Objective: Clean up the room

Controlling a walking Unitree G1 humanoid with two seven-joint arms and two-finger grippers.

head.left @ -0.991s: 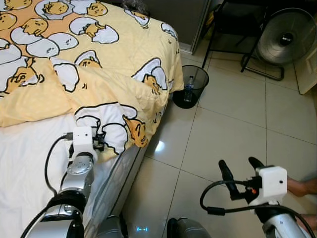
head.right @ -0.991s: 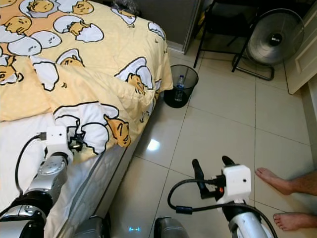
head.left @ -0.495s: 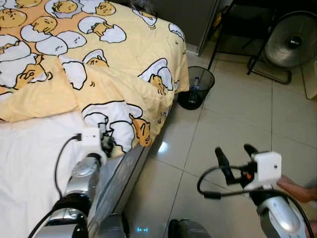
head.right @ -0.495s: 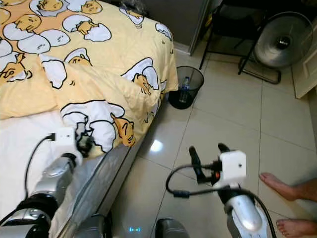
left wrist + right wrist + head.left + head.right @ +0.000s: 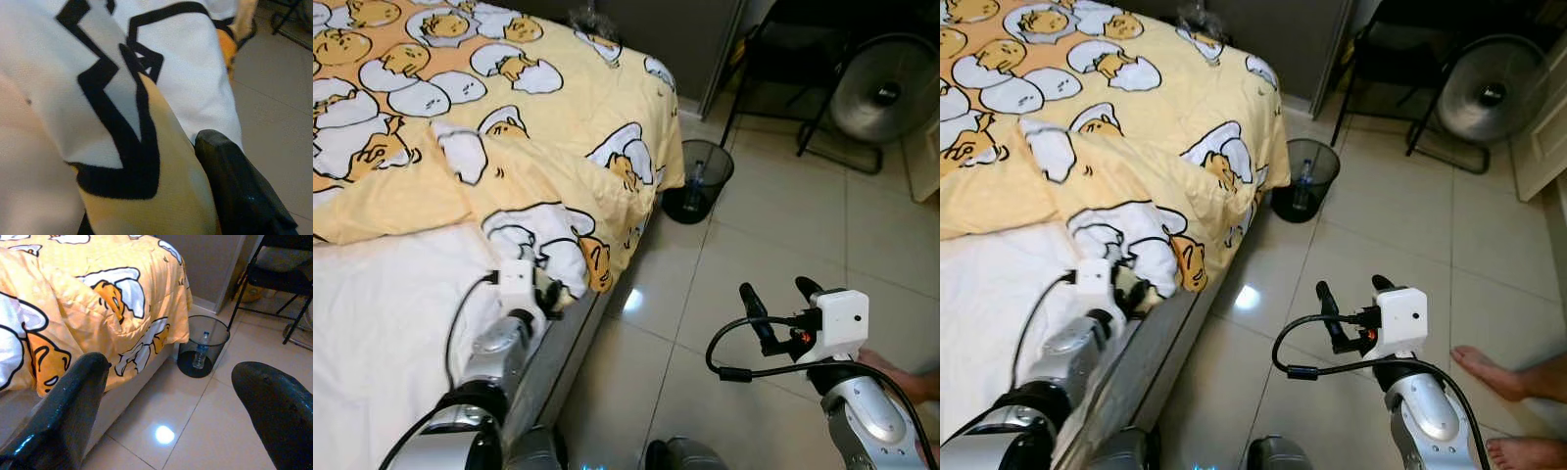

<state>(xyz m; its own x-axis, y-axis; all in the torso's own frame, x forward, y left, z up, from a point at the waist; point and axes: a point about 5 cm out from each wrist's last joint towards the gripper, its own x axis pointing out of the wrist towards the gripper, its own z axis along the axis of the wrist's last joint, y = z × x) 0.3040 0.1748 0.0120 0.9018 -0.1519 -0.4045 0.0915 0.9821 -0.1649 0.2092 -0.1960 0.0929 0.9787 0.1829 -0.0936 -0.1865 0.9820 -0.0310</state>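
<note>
Left fingers (image 5: 239, 191) clamping blanket (image 5: 558, 147), bin (image 5: 696, 181) beyond

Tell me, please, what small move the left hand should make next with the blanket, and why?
Probably a pull of the corner toward the foot of the bed. The left hand is shut on the blanket corner at the mattress edge, the blanket lies bunched and folded back, and bare white sheet shows beside it. The right hand hovers open over the floor.

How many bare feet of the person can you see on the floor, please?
2: one foot lies on the tiles beside the open right gripper; the other foot is nearer the robot, cut by the picture's lower edge.
</note>
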